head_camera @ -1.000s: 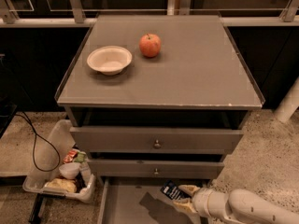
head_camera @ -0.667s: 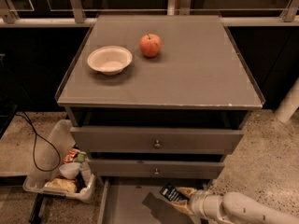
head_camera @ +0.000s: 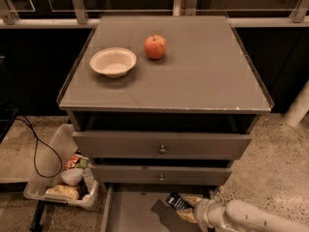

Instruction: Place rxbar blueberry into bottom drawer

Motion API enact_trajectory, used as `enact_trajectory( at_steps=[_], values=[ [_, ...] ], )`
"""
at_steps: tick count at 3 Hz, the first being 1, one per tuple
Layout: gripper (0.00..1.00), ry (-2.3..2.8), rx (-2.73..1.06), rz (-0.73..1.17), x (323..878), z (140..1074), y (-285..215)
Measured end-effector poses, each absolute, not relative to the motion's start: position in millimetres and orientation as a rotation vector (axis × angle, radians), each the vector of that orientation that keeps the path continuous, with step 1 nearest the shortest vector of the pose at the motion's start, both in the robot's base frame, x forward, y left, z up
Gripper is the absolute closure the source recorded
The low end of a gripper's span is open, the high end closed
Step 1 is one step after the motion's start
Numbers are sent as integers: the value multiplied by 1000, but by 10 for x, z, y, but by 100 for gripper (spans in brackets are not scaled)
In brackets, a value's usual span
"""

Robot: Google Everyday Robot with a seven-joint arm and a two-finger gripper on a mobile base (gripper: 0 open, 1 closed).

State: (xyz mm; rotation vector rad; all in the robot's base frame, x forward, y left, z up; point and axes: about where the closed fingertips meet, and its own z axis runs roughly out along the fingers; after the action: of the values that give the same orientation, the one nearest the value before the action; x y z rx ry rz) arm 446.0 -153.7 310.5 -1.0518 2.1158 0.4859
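Note:
The bottom drawer (head_camera: 130, 216) is pulled open at the bottom of the view, a shallow grey tray with a flat floor. My gripper (head_camera: 184, 208) reaches in from the lower right over the drawer's right half. It is shut on the rxbar blueberry (head_camera: 175, 201), a dark bar with white lettering, held tilted just above the drawer floor. Its shadow falls on the floor to the left.
A white bowl (head_camera: 113, 61) and a red-orange apple (head_camera: 155, 46) sit on the cabinet top (head_camera: 203, 76). Two upper drawers with round knobs (head_camera: 162, 149) are slightly ajar. A plastic bin (head_camera: 63, 182) of items and a black cable (head_camera: 36, 149) lie on the floor at left.
My gripper with the bar has moved a little to the left and lower over the open bottom drawer.

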Motion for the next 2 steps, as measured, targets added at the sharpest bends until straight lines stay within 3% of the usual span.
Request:
enact_trajectory(
  at_steps=[2],
  values=[
    [100,2127,-1025,516,4655,2613,-1511]
  ],
)
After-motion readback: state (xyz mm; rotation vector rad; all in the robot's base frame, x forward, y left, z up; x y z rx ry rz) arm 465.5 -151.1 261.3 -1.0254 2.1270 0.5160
